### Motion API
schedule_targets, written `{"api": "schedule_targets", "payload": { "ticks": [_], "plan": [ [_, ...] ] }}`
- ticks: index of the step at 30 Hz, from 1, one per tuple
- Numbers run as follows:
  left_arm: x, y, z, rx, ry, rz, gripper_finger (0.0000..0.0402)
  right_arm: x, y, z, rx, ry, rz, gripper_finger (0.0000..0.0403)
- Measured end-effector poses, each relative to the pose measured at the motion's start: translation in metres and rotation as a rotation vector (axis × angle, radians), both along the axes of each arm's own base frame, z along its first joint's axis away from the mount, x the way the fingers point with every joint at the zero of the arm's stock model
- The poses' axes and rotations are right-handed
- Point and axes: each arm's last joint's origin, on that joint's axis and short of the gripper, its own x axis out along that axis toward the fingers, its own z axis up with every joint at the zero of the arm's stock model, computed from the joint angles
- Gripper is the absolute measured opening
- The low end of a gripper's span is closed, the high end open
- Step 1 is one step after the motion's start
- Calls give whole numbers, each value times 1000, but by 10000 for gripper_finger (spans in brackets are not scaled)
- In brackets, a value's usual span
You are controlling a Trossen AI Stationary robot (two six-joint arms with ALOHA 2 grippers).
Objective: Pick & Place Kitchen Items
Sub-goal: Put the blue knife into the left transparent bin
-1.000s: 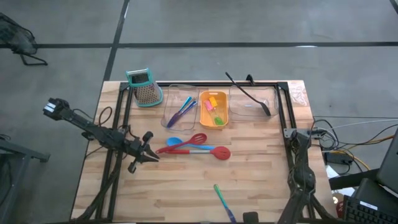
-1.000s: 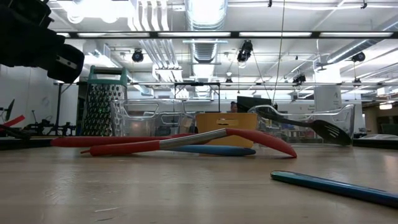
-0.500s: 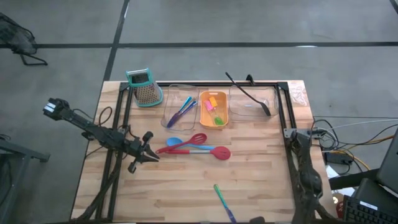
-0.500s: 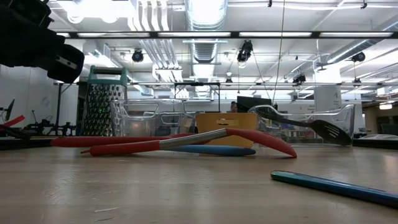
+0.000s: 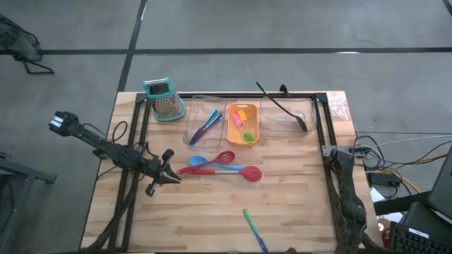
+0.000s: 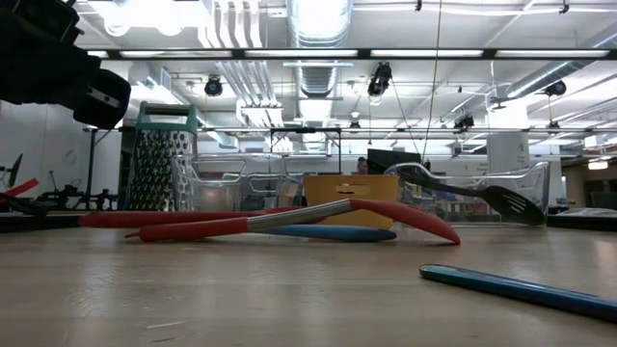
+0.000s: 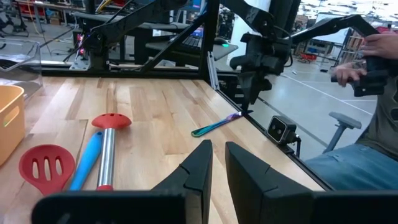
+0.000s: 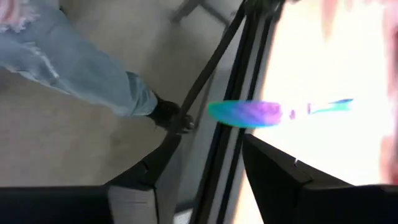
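A thin green-to-purple stick (image 5: 253,227) lies flat on the wood near the table's near edge, and its purple end (image 8: 261,113) juts past that edge. My right gripper (image 7: 249,102) hangs over that end, pointing down, open (image 8: 208,149); I cannot tell whether it touches the stick. A red slotted spatula (image 5: 224,156), a red spoon (image 5: 247,172) and a blue spoon (image 5: 198,161) lie crossed mid-table. My left gripper (image 5: 169,176) hovers level just left of them, open by a narrow gap (image 7: 217,168), with nothing between its fingers.
At the far edge stand a grater (image 5: 164,99), a clear tray (image 5: 192,132) with blue and purple sticks, an orange tray (image 5: 241,123) with small pieces, and a clear tray (image 5: 272,125) that holds a black spoon (image 5: 282,106). A seated person (image 7: 367,93) is beyond the near edge.
My right arm has turned its wrist at the table's near right side. Its gripper stays below the high view's lower border.
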Motion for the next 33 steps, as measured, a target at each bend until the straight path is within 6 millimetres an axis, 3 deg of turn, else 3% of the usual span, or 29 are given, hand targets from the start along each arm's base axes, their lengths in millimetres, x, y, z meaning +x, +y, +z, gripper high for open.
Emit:
{"api": "schedule_targets", "payload": {
  "ticks": [8,12,15,22,33],
  "plan": [
    [0,0,0,0,0,0,51,-2,2,-11,-174,-131,116,222],
    [0,0,0,0,0,0,51,0,-2,-23,-210,-112,135,243],
    [0,0,0,0,0,0,51,-1,-7,-20,-206,-115,137,253],
    [0,0,0,0,1,0,51,-4,-8,-33,-141,-120,168,259],
    [0,0,0,0,0,0,51,11,-14,-44,-149,-199,150,240]
  ]
}}
